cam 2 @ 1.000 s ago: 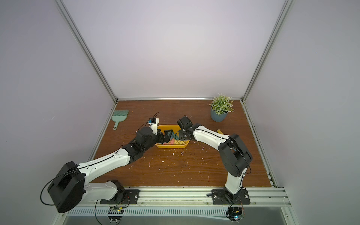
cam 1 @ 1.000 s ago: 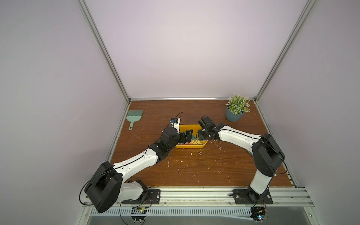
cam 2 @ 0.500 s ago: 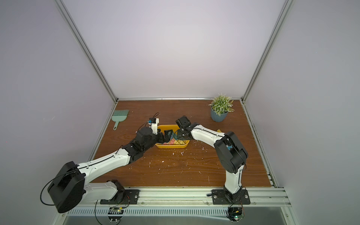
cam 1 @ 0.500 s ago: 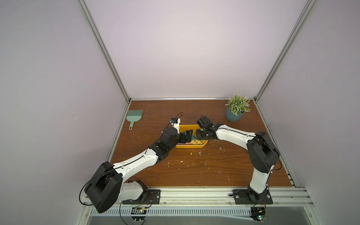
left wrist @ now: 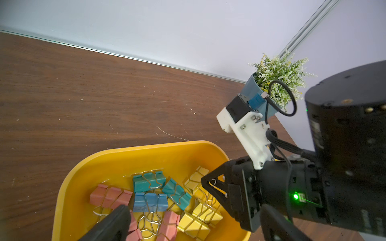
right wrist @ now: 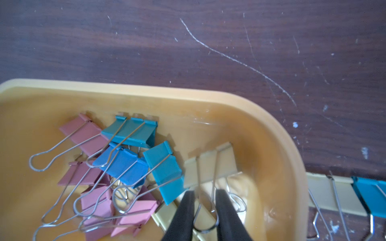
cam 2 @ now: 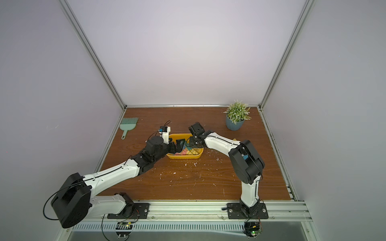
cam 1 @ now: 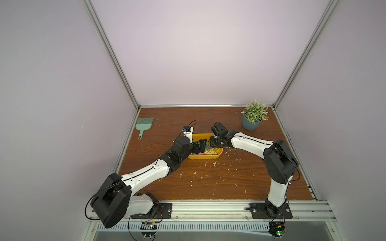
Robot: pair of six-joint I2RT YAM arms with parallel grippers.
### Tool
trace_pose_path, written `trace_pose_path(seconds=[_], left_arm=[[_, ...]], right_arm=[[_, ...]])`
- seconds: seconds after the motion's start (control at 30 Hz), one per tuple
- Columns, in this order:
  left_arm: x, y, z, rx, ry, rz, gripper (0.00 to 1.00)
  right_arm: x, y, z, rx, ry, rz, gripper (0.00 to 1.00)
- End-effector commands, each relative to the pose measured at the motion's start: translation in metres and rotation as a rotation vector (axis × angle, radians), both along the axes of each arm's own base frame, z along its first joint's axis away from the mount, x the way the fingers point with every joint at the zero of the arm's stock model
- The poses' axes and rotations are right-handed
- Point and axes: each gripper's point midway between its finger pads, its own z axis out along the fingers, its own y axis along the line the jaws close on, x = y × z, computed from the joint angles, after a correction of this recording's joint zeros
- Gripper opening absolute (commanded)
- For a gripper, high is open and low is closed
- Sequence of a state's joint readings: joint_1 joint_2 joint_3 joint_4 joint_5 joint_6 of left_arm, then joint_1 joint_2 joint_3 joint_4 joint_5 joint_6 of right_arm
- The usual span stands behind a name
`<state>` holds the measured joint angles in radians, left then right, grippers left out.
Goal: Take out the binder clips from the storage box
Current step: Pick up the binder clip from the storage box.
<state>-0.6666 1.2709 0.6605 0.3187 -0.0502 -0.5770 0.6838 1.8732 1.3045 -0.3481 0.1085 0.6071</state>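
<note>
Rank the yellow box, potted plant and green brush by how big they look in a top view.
1. yellow box, though partly covered.
2. potted plant, nearly as big.
3. green brush, clearly smallest.

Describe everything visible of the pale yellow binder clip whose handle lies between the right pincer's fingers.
The pale yellow binder clip looks like folded sheet metal with a thin wire loop handle. It lies in the storage box near a rounded corner, beside a teal clip. Its loop runs between the right pincer's fingers, which flank it closely; whether they grip it is unclear.
</note>
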Motion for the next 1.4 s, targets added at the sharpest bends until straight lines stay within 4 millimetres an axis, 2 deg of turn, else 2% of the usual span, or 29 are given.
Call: trace_pose_path(seconds=[0.0,0.33,0.9,1.1,1.37], left_arm=[[0.003,0.004,0.005,-0.013,-0.015,0.021,1.0],[0.005,0.0,0.003,-0.012,-0.005,0.012,1.0],[0.007,0.0,0.004,-0.004,-0.006,0.012,1.0],[0.006,0.0,0.004,-0.004,-0.006,0.014,1.0],[0.007,0.0,0.006,-0.007,-0.009,0.012,1.0]], right_arm=[[0.01,0.007,0.014,0.047,-0.023,-0.006,0.22],[0.012,0.007,0.011,0.079,-0.011,-0.013,0.18],[0.014,0.009,-0.003,0.135,0.037,-0.037,0.26],[0.015,0.009,0.0,0.151,0.031,-0.045,0.19],[0.017,0.009,0.018,0.173,-0.003,-0.049,0.09]])
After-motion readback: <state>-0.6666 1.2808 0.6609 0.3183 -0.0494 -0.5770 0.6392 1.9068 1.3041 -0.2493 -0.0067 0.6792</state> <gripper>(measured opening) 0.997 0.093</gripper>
